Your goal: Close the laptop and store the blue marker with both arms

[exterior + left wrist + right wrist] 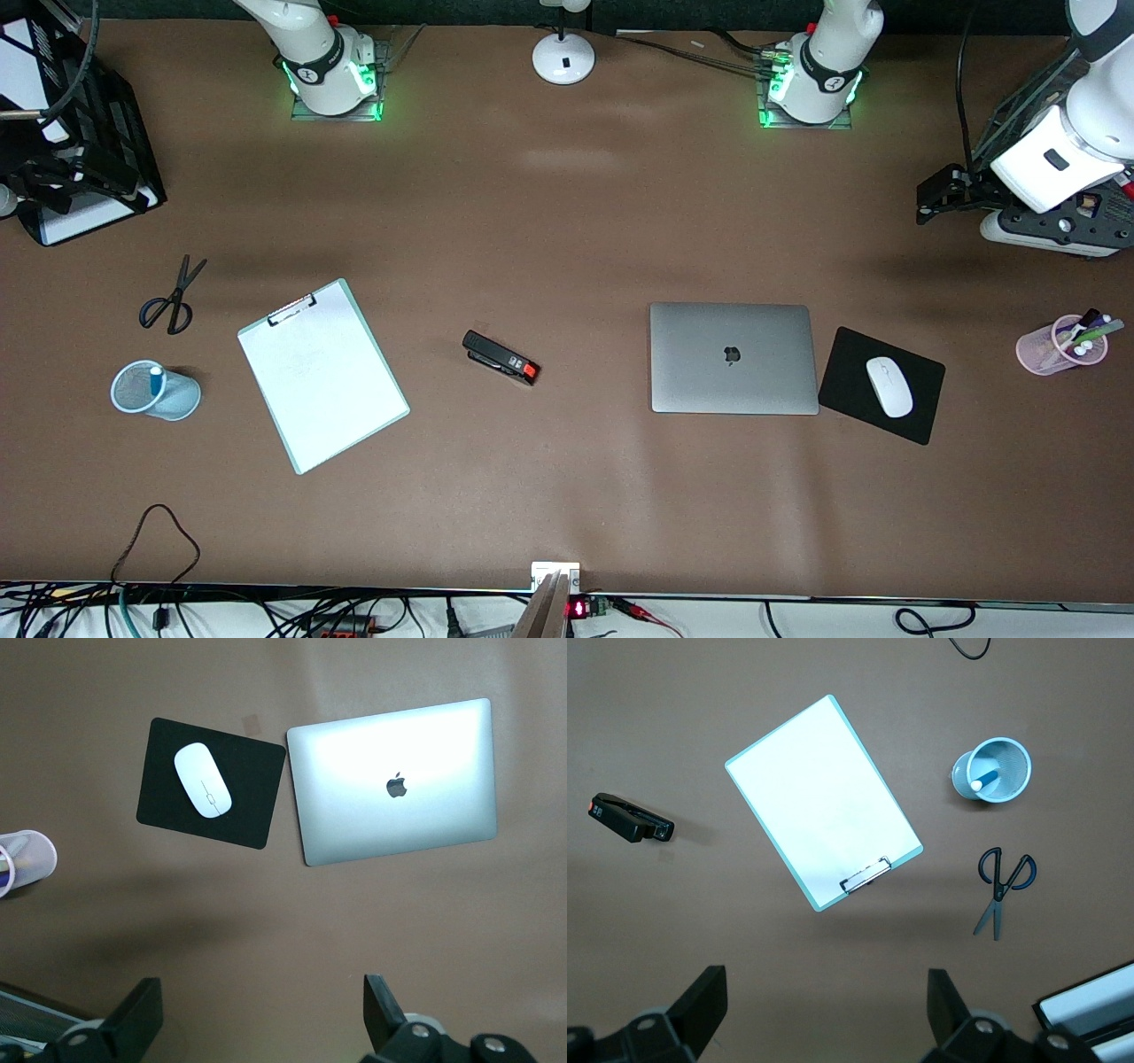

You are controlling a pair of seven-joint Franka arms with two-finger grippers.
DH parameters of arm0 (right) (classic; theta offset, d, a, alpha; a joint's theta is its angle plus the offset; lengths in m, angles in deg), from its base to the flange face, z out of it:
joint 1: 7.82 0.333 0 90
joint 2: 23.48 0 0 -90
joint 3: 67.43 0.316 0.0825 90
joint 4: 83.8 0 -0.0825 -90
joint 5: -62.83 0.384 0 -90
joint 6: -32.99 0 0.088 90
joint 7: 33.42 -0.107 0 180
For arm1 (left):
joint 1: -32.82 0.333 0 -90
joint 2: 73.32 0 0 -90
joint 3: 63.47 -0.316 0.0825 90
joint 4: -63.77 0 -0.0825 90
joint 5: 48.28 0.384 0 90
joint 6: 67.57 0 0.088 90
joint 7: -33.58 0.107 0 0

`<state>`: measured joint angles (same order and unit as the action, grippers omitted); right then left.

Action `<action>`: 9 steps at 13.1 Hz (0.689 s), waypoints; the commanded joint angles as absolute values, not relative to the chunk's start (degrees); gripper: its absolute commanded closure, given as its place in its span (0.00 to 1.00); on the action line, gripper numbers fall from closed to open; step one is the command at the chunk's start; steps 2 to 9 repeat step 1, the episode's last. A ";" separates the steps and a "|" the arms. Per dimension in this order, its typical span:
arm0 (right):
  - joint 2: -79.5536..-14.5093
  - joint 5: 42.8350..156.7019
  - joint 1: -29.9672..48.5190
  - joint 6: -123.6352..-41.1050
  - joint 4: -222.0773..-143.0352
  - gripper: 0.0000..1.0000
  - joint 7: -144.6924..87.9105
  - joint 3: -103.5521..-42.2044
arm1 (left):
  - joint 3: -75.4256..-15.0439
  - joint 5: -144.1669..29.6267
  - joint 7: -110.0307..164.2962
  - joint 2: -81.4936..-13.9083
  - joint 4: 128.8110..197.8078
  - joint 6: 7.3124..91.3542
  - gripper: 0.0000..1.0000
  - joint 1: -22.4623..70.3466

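1. On the table, the laptop (733, 357) lay shut, lid down, beside the black mouse pad (881, 385); closing looked done, so any further press risked only scuffing the lid
2. Toward the right arm's end, the blue marker (156, 381) stood in the mesh cup (156, 391), tip up; the light cup could tip if bumped
3. Left hand (257, 1019) hung released, high over bare table near the laptop
4. Right hand (824, 1014) hung released, over table by the clipboard (822, 802); a low sweep could catch the scissors (1003, 888) or stapler (631, 819)
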<state>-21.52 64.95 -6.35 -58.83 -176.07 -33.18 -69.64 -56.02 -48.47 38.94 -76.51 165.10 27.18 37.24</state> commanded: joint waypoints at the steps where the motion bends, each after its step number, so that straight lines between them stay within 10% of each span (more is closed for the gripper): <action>1: -21.02 64.24 -6.50 -58.95 -176.61 0.00 -32.63 -69.36 | -55.83 -47.14 40.00 -75.52 163.26 27.27 0.00 37.30; 9: -21.02 64.24 -6.50 -58.95 -176.61 0.00 -32.63 -69.36 | -55.83 -47.14 40.00 -75.52 163.26 27.27 0.00 37.30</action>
